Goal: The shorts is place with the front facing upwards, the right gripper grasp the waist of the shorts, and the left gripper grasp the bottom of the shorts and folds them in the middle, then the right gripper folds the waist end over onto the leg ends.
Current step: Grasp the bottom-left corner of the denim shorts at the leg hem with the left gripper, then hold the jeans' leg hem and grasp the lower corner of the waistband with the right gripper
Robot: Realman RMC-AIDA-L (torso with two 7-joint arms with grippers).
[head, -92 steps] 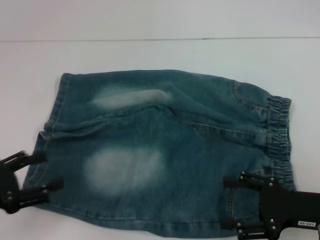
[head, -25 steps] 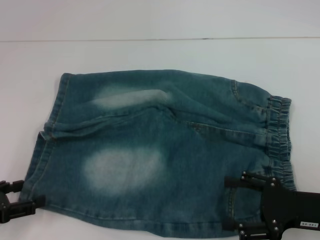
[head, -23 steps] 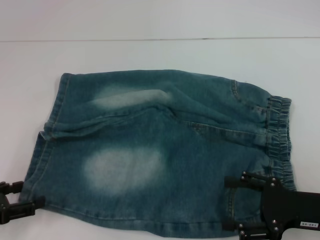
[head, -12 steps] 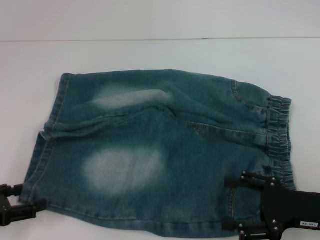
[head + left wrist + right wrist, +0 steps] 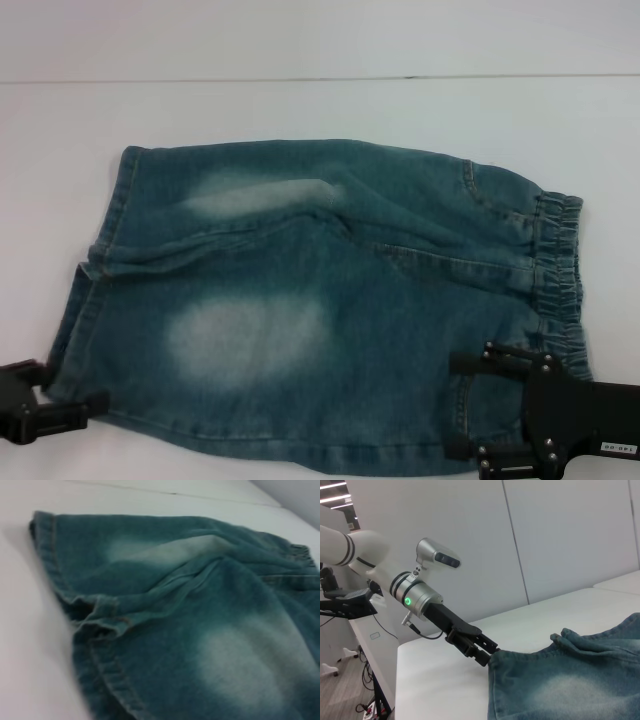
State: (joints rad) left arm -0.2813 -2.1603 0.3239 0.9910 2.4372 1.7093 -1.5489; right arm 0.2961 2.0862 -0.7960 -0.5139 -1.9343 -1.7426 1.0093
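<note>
Blue denim shorts (image 5: 320, 300) lie flat on the white table (image 5: 300, 110), with the elastic waist (image 5: 558, 270) on the right and the leg hems (image 5: 78, 310) on the left. My left gripper (image 5: 65, 390) is at the near left corner of the hem, open, its fingers on either side of the denim edge. The right wrist view shows that left gripper (image 5: 489, 656) touching the corner of the shorts (image 5: 570, 680). My right gripper (image 5: 465, 405) hangs wide open over the near waist corner by the pocket. The left wrist view shows the hems (image 5: 95, 610) close up.
White table surface surrounds the shorts; its far edge line (image 5: 320, 78) runs across the back. In the right wrist view a desk with cables (image 5: 375, 635) stands beyond the table's left end.
Since 3.7 s ago my left gripper dropped toward the near edge with its fingers closer together. In the last half second it slid right onto the hem corner. The right gripper has stayed still.
</note>
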